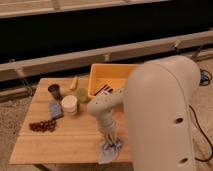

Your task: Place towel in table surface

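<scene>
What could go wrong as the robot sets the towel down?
The towel lies at the table's front edge, under the gripper; released there, it may slip off. The robot's arm hides the table's right side, so contact there cannot be ruled out.
</scene>
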Tool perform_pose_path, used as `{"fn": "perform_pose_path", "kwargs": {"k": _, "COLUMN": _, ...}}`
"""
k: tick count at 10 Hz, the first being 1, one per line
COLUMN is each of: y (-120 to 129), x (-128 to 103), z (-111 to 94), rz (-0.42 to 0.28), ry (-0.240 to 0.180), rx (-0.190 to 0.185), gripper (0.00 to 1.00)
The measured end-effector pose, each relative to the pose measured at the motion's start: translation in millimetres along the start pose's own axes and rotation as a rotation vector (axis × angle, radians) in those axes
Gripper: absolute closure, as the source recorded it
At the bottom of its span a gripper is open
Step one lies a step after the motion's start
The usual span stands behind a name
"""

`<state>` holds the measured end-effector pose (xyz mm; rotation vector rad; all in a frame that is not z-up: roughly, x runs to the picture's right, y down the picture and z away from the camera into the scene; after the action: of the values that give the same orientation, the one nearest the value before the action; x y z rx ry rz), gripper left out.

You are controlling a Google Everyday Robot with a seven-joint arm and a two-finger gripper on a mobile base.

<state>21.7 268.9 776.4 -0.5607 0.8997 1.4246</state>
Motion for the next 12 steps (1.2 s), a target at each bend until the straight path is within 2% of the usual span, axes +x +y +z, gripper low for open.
{"fn": "perform_pose_path", "kwargs": {"k": 2, "y": -1.8, "x": 2.3, "z": -18.3, "rz": 0.007, "ry": -0.011, "rx": -0.013, "gripper": 1.00}}
{"fn": "perform_pose_path", "kwargs": {"k": 5, "y": -1.5, "x": -3.1, "z": -62.7, "rz": 0.005, "ry": -0.068, "rx": -0.051, "gripper": 1.00}}
{"fn": "perform_pose_path", "kwargs": {"k": 12, "y": -0.8, "x": -13.3, "z": -194.3, "rz": -0.081, "ry": -0.225, "rx": -0.122, "gripper": 1.00}}
